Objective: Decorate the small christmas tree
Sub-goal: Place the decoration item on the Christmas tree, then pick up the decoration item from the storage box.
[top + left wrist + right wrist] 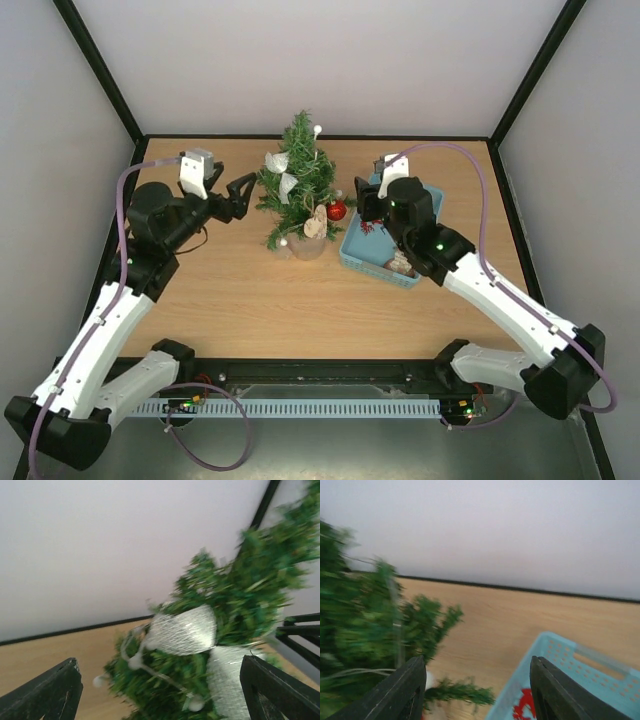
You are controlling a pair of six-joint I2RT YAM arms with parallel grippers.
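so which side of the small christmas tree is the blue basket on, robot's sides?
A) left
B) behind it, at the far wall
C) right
C: in the top view the light blue basket sits on the table to the right of the small christmas tree, level with its base.

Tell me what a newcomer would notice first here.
The small christmas tree stands centre, toward the back, carrying a silver mesh bow and a red bauble. The left gripper hangs open at its left; the right gripper, also open, is by the light blue basket on its right.
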